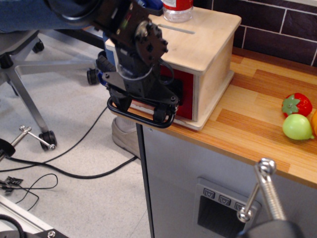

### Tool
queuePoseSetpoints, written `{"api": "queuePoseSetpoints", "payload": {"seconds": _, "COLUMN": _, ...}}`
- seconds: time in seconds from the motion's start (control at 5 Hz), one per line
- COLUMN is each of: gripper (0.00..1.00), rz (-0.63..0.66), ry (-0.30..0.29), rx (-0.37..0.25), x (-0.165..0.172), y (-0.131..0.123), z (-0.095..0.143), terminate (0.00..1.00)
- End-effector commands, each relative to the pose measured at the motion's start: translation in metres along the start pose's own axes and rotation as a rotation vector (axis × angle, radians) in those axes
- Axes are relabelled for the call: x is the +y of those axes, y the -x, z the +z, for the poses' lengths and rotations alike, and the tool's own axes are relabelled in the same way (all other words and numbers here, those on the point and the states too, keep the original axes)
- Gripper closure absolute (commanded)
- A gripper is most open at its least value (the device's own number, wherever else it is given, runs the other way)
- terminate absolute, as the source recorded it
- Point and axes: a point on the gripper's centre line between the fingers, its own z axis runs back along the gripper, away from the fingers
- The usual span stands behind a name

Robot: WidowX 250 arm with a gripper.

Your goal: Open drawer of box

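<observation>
Left of frame centre, the drawer point(184, 94) handle point(140, 113) of the box point(198, 44) is being straddled by the end effector point(141, 109), fingers apart

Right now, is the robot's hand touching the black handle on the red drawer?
Touching. The only view shows the hand down on the black handle, one finger pressed against the bar with no gap.

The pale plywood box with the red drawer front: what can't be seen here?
- Red drawer front: left part hidden by the black gripper.
- Grip on the black loop handle: fingertips blend with it.
- Clear bottle on the box: cut off by the top edge.
</observation>
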Motion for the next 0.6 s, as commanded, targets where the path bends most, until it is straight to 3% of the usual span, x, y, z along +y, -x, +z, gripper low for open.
{"api": "queuePoseSetpoints", "payload": {"seconds": 0.0, "gripper": 0.0, "rz": -0.011, "ry": 0.064, "rx": 0.118, "x": 0.011, "y": 0.04, "z": 0.008, "terminate": 0.0}}
{"api": "queuePoseSetpoints", "payload": {"seconds": 0.2, "gripper": 0.0, "rz": -0.017, "ry": 0.082, "rx": 0.215, "x": 0.012, "y": 0.064, "z": 0.021, "terminate": 0.0}}
{"api": "queuePoseSetpoints", "payload": {"seconds": 0.4, "gripper": 0.0, "rz": -0.035, "ry": 0.067, "rx": 0.273, "x": 0.011, "y": 0.088, "z": 0.024, "terminate": 0.0}}
